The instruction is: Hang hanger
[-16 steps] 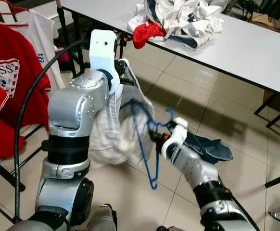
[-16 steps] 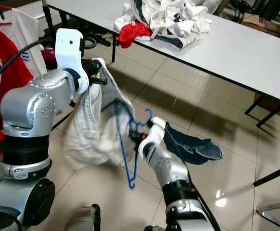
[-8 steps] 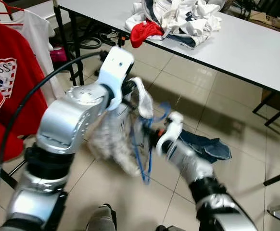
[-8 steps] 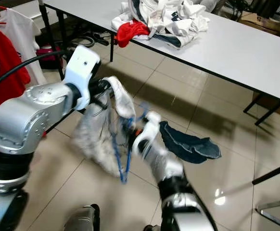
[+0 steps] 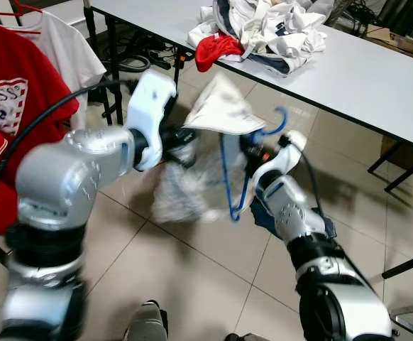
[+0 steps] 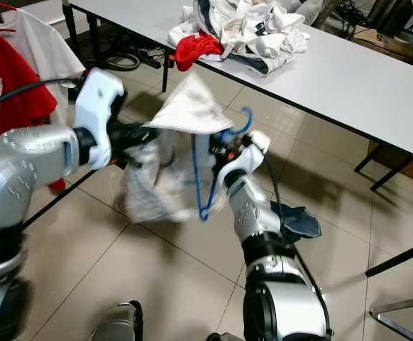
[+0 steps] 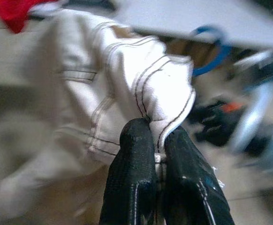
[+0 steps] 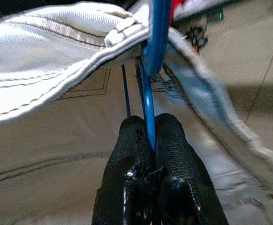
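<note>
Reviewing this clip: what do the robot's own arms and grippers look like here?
Both arms are jointed silver metal with black ribbed bands between segments. The left arm carries a glossy white wrist housing and a black cable arcing alongside it. The right arm ends in a smaller white wrist piece. Each gripper has two textured black fingers.

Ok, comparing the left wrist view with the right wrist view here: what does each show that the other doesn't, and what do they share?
Left wrist view alone: the left gripper, fingers closed on a stitched fold of the white garment, with a red cloth at the frame corner and the table edge behind. Right wrist view alone: the right gripper pinched on the thin wire of the blue hanger, which passes under the garment's hem. Both share the white garment and part of the blue hanger.
</note>
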